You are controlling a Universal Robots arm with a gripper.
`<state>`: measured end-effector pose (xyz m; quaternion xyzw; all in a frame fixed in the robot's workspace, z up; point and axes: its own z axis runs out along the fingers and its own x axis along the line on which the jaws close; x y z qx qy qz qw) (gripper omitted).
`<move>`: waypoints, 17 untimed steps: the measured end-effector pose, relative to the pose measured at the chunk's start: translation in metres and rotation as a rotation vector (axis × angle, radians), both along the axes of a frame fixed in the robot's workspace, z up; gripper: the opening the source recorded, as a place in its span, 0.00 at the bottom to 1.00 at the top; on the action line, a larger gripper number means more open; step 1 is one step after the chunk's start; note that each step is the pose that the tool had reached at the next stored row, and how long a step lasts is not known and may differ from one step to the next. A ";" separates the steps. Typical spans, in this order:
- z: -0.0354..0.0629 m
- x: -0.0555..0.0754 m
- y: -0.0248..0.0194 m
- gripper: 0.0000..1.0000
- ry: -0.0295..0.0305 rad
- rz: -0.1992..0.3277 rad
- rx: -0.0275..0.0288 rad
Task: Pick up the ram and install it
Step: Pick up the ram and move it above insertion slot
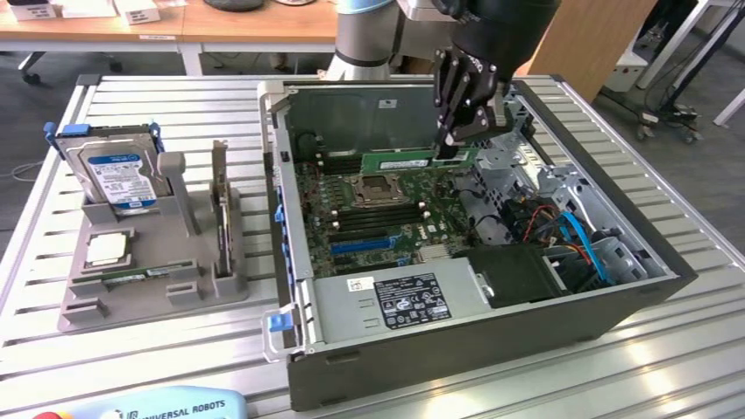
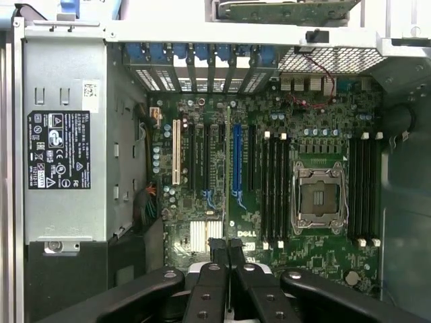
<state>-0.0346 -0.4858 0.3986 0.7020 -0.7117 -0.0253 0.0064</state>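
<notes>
I am gripping the ram (image 1: pixel 402 162) in the end effector (image 1: pixel 456 144) above the motherboard (image 1: pixel 361 223); any tilt could jam the slot.

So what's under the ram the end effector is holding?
The motherboard, with its empty processor socket and black memory slots. The patch straight below the ram is covered by the end effector.

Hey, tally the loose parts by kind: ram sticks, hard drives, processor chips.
Ram sticks: 2, the ram in the gripper and a second stick on the holder
Hard drive: 1
Processor chip: 1
Total: 4
</notes>
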 end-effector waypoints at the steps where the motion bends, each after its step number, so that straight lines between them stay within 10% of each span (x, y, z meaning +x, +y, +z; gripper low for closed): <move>1: 0.0000 0.000 0.0006 0.12 0.0000 0.000 0.0000; 17: -0.0011 0.000 0.0252 0.12 0.0000 0.000 0.0000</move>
